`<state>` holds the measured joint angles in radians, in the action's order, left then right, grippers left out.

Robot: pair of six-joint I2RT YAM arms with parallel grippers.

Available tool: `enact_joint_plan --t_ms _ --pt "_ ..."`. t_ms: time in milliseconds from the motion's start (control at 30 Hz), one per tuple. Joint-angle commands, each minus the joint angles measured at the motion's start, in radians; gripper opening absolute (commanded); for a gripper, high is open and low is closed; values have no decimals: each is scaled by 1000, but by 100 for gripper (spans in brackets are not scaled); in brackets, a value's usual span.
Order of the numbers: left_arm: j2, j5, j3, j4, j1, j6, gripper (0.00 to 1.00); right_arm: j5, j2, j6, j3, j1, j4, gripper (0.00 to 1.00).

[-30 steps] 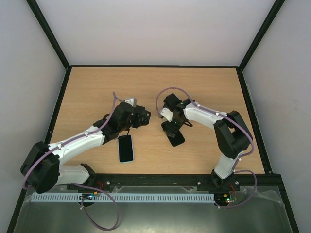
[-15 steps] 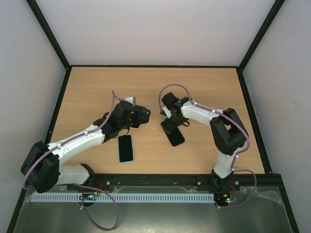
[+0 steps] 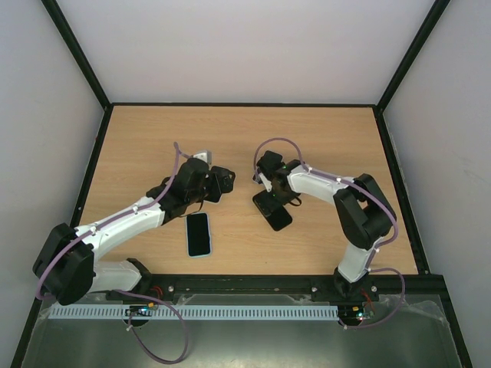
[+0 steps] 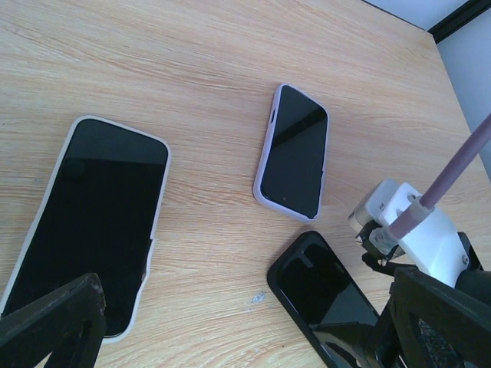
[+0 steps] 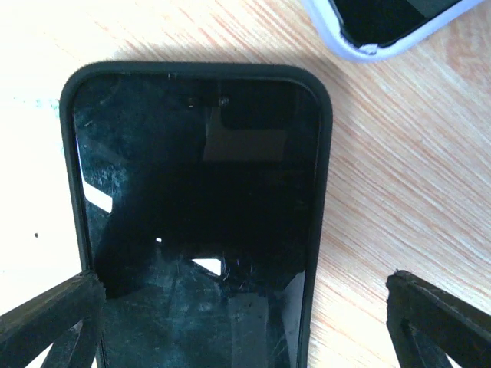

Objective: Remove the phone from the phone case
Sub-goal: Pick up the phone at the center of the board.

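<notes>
From above, the black phone (image 3: 278,218) lies on the tabletop (image 3: 153,138) beneath the right pincer (image 3: 267,201). In the left wrist view, the left pincer (image 4: 245,330) is apart beside a white-cased phone (image 4: 92,222). In the right wrist view, the right pincer's fingers (image 5: 46,322) stand apart, flanking the black phone, which sits in its black case (image 5: 322,153).

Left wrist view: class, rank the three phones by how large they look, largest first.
1. White-cased phone, though it lies nearest the camera.
2. Lilac-cased phone and black-cased phone: unranked, since the black one is partly hidden.
</notes>
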<state>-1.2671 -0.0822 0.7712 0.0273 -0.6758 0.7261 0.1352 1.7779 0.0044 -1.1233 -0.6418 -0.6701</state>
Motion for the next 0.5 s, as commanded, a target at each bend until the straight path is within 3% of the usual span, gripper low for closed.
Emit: enact_joint_plan --t_ms 0,467 --pt "17 -4 11 -10 9 1 100 17 -38 4 20 -13 -61 98" --pt "12 -11 -1 -18 9 33 100 68 -103 101 109 -18 46 97"
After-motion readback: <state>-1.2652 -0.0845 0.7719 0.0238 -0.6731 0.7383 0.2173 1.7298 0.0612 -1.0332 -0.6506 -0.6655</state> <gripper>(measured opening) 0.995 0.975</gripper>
